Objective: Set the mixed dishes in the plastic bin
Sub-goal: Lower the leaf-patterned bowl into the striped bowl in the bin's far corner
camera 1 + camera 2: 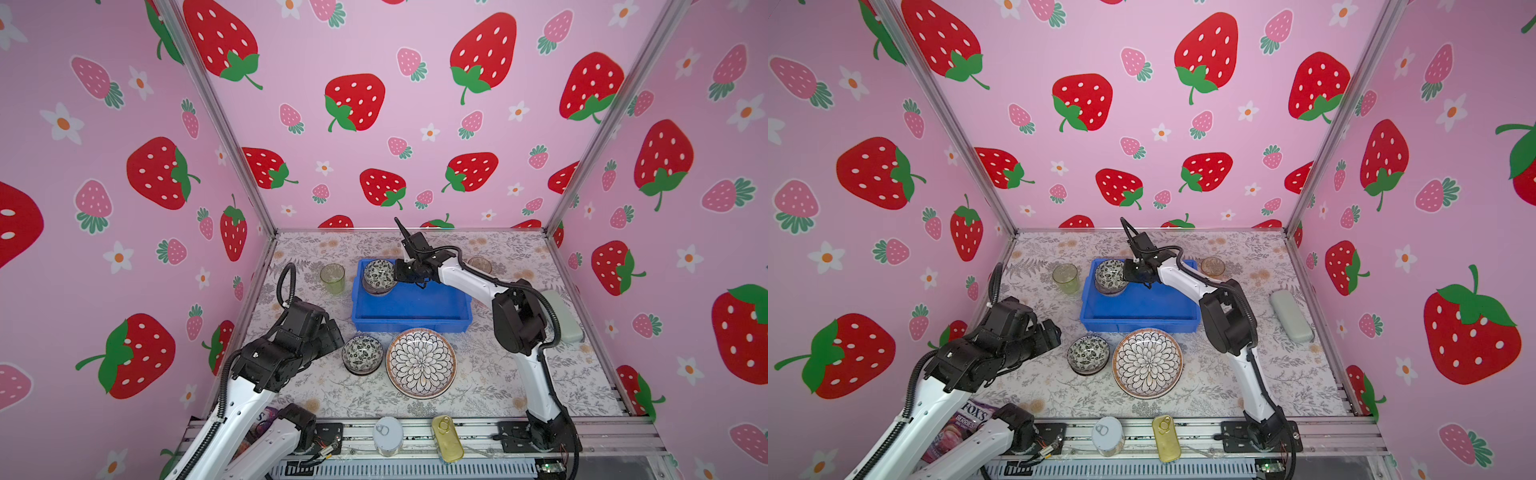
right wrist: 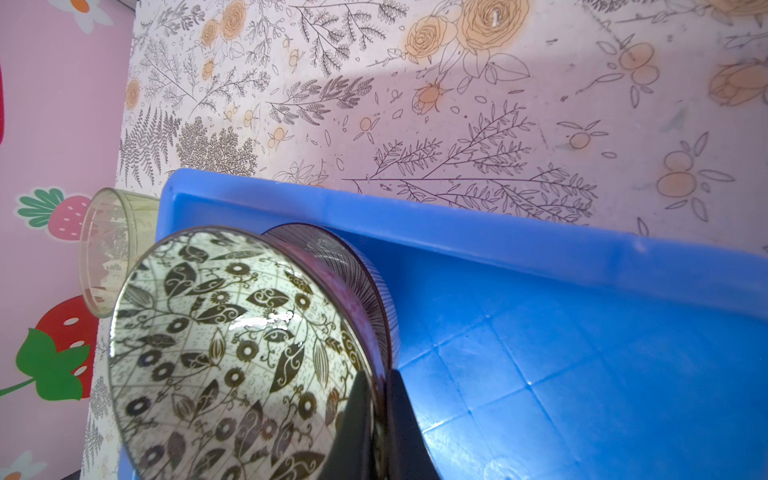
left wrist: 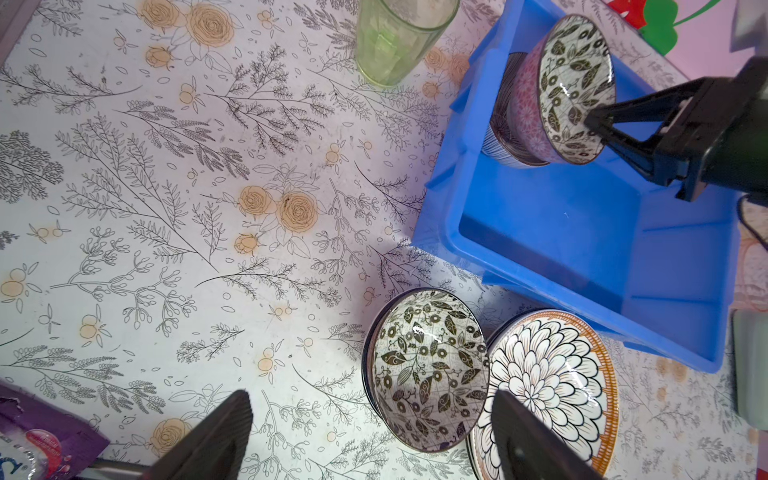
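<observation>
- The plastic bin [image 1: 415, 307], bright blue, is set on the table [image 1: 490, 374]; stacking within it appears to be the step in hand.
- The glossy floral bowl [image 2: 232, 353] is nested on a striped bowl [image 2: 365, 270] in the bin's far-left corner, its rim pinched by the right gripper [image 2: 380, 386].
- Release and a clean lift are likely called for.
- The left gripper [image 3: 372, 399] is held wide open.

Both top views: mounted high over the 6 o'clock edge, tilted down toward 12, far back, whole table [image 1: 490, 386] in frame. Left wrist: low at 8 o'clock, facing 2, near. Right wrist: tight on black-floral bowl [image 2: 216, 340] in blue bin [image 2: 582, 353]. All four share that bin.
</observation>
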Controlling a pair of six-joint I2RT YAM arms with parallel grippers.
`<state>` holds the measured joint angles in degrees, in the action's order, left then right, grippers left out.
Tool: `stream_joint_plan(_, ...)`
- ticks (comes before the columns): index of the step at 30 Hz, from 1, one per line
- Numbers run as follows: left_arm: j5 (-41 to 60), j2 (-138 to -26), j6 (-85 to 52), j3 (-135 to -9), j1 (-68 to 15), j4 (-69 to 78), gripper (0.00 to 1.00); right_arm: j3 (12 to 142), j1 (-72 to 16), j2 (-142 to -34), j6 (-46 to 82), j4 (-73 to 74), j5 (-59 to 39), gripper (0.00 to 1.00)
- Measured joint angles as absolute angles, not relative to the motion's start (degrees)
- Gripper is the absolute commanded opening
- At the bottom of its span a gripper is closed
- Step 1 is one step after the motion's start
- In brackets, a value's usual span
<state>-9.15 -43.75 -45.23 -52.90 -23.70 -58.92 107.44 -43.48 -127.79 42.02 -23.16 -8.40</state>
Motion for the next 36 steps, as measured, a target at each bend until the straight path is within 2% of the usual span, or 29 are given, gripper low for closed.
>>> stream_joint_plan(20,-8.4,-42.5,-45.3,-52.0,-23.1,-59.0,0.93,109.1,-43.8,-129.5,42.2,-22.7,-9.3,0.19)
stream_joint_plan(33,-8.3,-42.4,-45.2,-51.9,-22.6,-59.0,0.93,110.4,-43.9,-129.5,42.1,-22.0,-10.0,0.34)
stream_joint_plan(36,-8.4,-42.1,-45.3,-51.9,-22.5,-59.0,0.93,110.4,-43.9,-129.5,41.6,-22.0,-9.9,0.43)
